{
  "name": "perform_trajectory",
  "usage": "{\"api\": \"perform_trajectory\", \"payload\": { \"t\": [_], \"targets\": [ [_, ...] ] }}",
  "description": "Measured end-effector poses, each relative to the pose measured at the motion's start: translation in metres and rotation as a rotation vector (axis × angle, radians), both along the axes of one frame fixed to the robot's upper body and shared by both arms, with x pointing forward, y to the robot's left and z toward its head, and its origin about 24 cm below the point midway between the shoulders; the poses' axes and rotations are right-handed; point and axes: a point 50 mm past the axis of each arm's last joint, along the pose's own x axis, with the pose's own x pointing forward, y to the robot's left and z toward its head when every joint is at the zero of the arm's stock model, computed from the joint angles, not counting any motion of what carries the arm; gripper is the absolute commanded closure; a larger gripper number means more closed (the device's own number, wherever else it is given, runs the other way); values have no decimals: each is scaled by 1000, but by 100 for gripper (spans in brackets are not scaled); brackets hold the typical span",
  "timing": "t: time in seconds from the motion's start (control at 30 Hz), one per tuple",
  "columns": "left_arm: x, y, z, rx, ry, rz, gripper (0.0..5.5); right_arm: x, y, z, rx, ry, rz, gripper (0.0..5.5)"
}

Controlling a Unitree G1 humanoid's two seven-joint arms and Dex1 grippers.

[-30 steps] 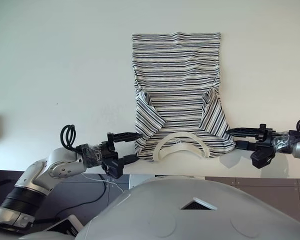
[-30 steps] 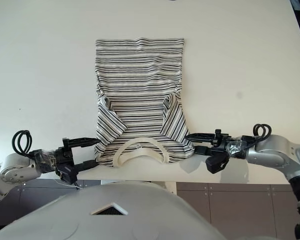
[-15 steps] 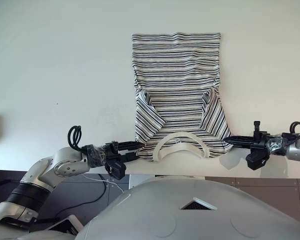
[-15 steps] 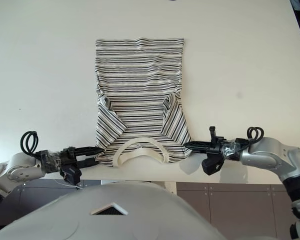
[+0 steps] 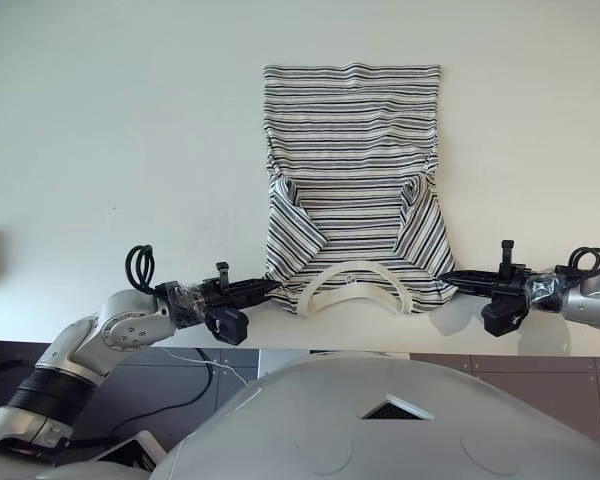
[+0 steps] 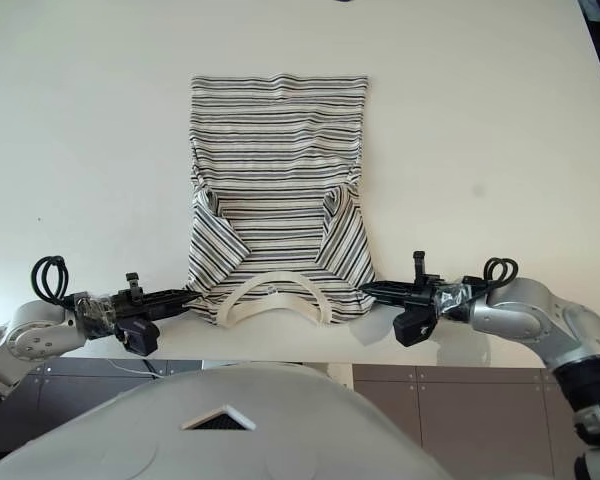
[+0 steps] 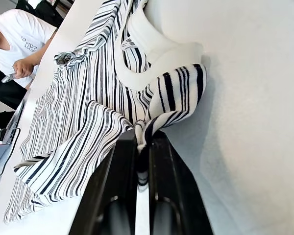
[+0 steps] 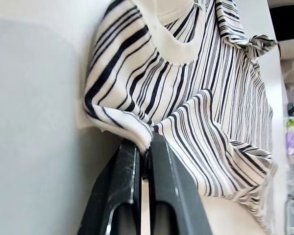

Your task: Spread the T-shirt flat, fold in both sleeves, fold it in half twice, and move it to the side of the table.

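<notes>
The T-shirt, soft, light and limp, lies by the near edge of the tabletop, the left jaws and the right jaws each clamped on a shoulder corner, probably the best hold for an even fold.

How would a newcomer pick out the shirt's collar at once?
On the white table lies a striped T-shirt with its sleeves folded in. At its near edge, between the left gripper and the right gripper, sits the collar. It is the only plain cream curved band; everything around it is striped.
</notes>
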Motion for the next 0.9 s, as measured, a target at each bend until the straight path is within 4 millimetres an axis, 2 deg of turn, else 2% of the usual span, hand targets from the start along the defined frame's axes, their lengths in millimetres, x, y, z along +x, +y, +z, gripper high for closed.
{"api": "perform_trajectory", "payload": {
  "t": [0.1,0.13,0.23,0.3,0.33,0.43,0.53,0.63,0.73,0.9],
  "targets": [
    [-27,-8,11,-20,233,51,538,-22,6,10,21,264,-70,540],
    [-30,-9,15,-22,274,58,538,-27,8,13,34,321,-81,540],
    [-28,-11,35,-71,392,130,538,-32,10,25,68,483,-140,540],
    [-15,-13,48,-161,451,217,538,-24,13,36,126,551,-201,540],
    [10,-9,62,-242,466,309,538,-7,16,47,202,580,-285,540],
    [62,-4,88,-403,387,425,538,40,19,70,381,534,-462,540],
    [116,-4,99,-542,286,549,538,95,26,84,551,462,-612,540],
    [160,-4,87,-539,212,639,538,141,34,76,587,358,-752,540],
    [190,-10,68,-505,186,676,538,172,42,59,584,283,-872,540],
    [215,-18,40,-471,184,708,538,195,45,43,586,222,-976,540]
  ]
}}
